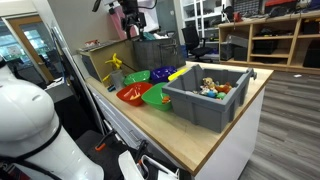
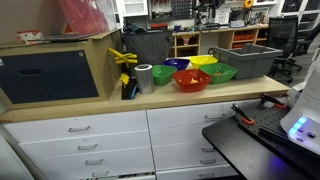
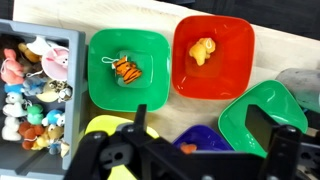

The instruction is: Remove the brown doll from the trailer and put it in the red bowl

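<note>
The orange-brown doll (image 3: 203, 50) lies in the red bowl (image 3: 232, 78), clear of the trailer (image 3: 76, 80); the gripper (image 3: 200, 140) hovers above, jaws apart, empty; the task looks done.

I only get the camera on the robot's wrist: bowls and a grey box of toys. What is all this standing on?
Observer: A long wooden counter over white drawers.
Operator: Anything else up there that I can't see?
Observer: A yellow-and-black object stands on it, too small to identify.
Operator: And how close to an edge is everything?
Observer: The grey bin sits at one end of the counter.
</note>
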You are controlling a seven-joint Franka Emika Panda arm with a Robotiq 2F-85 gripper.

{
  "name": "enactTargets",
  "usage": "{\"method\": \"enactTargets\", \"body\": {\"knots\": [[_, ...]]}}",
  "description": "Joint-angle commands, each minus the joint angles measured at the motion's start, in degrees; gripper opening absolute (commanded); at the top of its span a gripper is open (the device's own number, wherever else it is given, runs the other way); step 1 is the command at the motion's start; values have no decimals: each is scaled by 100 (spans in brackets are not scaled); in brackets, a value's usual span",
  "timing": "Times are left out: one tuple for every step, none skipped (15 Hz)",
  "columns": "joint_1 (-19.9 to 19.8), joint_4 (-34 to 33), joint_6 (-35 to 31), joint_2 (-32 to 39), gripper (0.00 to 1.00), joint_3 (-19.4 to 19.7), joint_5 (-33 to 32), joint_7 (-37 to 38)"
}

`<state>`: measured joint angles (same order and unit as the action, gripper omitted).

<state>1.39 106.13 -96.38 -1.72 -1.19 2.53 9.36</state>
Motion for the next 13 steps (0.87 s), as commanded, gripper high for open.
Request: {"method": "enactTargets", "body": {"knots": [[28, -172, 348, -183, 100, -44, -86, -143], [35, -191, 384, -219, 100, -52, -106, -154], [39, -200, 400, -256, 100, -59, -138, -164], [44, -195, 386, -300, 100, -68, -178, -174], [46, -190, 355, -355, 100, -76, -238, -219], [45, -191, 341, -391, 100, -83, -301, -222], [31, -145, 244, -441, 100, -77, -292, -134], [19, -84, 215, -483, 100, -67, -258, -89], [28, -145, 203, -351, 100, -76, -205, -81], [24, -145, 203, -377, 100, -74, -205, -81], [21, -145, 203, -389, 100, -71, -205, -81], [21, -145, 203, -391, 100, -70, -205, -81], [21, -144, 203, -391, 100, -70, -205, -81]]}}
